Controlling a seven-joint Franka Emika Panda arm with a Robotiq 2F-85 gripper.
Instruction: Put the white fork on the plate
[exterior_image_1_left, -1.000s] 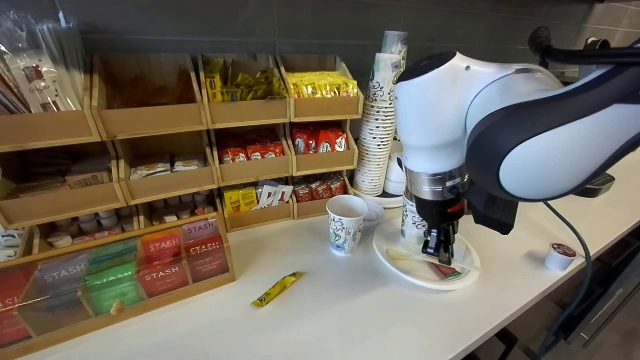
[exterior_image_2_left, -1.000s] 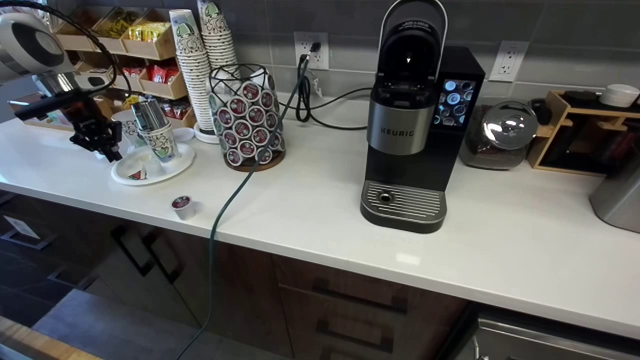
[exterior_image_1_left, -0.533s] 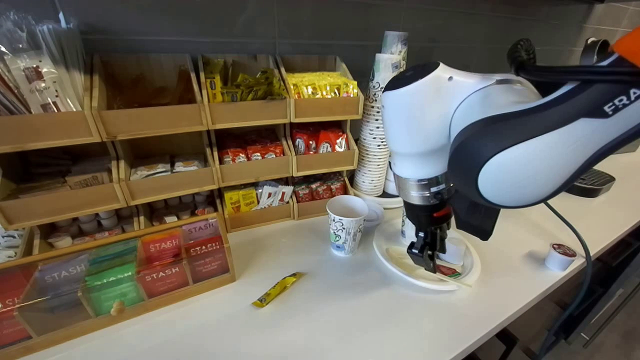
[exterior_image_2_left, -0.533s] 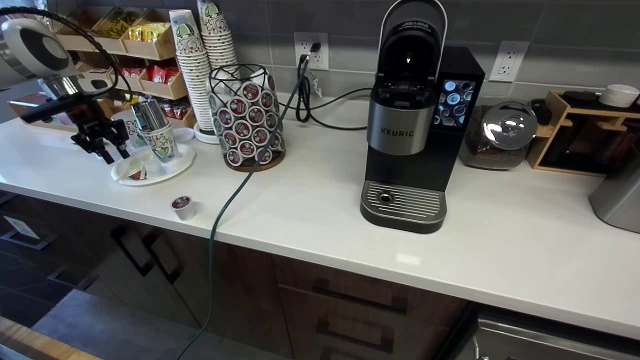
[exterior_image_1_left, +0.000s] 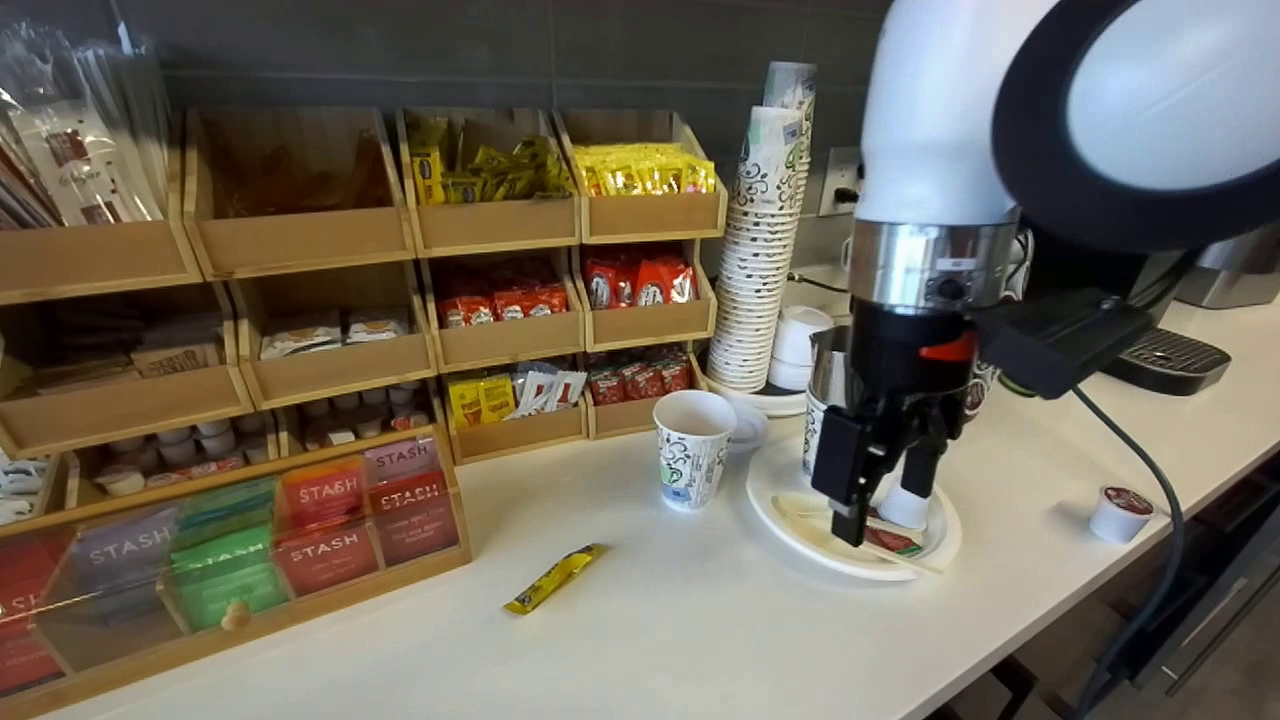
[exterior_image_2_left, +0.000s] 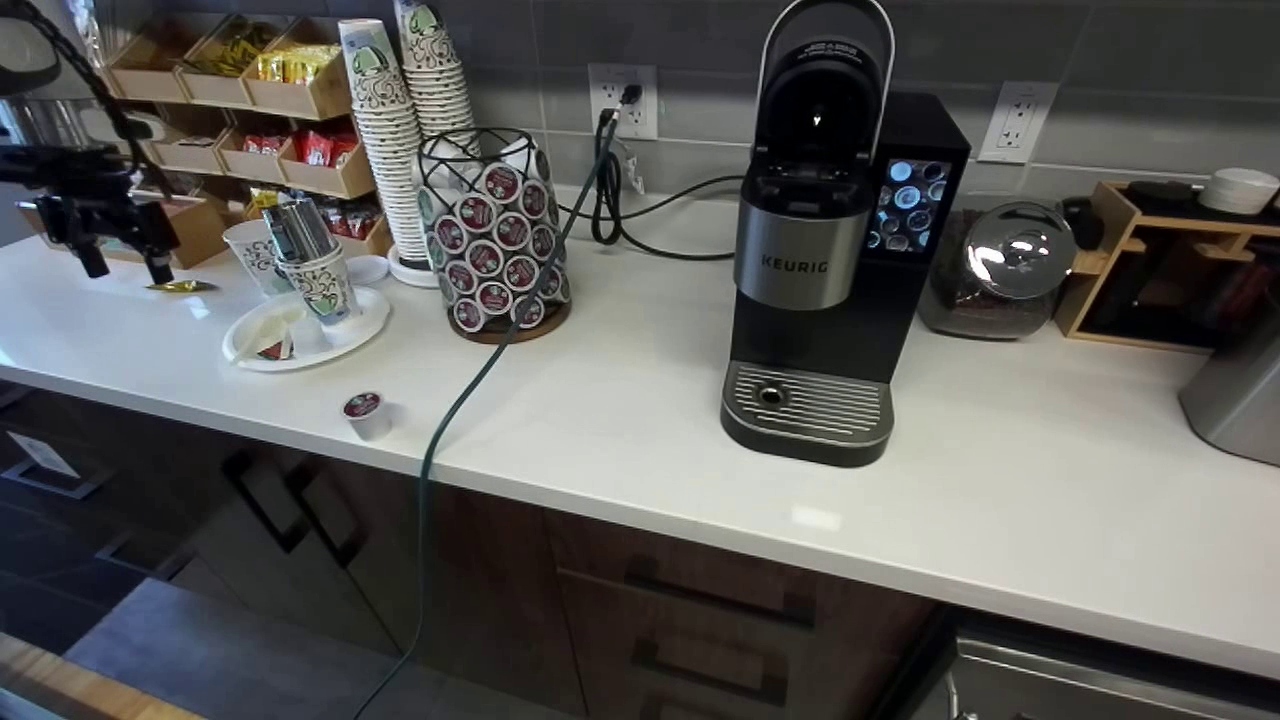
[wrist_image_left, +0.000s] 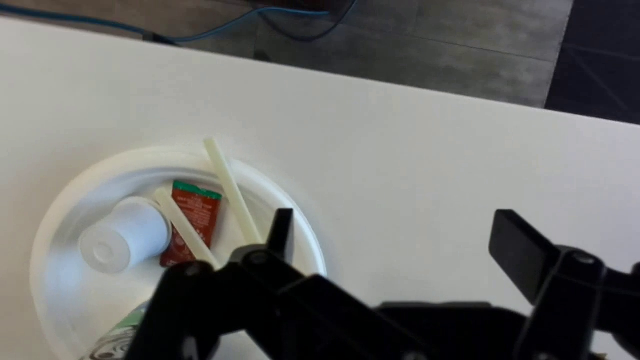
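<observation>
Plate (wrist_image_left: 117, 287): set on the white counter (wrist_image_left: 395, 175), with several things borne on it
Gripper (exterior_image_2_left: 127, 270): raised above the counter to one side of the plate, apart from it
Fingers (wrist_image_left: 520, 252): spread wide, with the counter seen between them
White fork (wrist_image_left: 233, 192): laid on the plate, one narrow end carried out past the plate's rim; the other end is hidden behind the gripper in the wrist view
Second pale utensil (wrist_image_left: 187, 229): laid on the plate, across a red packet (wrist_image_left: 202, 215); its far end is likewise hidden
Small white pod (wrist_image_left: 125, 235): rested on the plate, its base shown to the wrist view
Patterned cup (exterior_image_2_left: 323, 290): stood on the plate, with a shiny silver thing (exterior_image_2_left: 300, 232) seated in its mouth
Other paper cup (exterior_image_1_left: 690, 450): stood on the counter, just beside the plate
Yellow packet (exterior_image_1_left: 553, 579): laid on the counter, apart from the plate
Coffee pod (exterior_image_1_left: 1120, 513): stood on the counter, apart from the plate
</observation>
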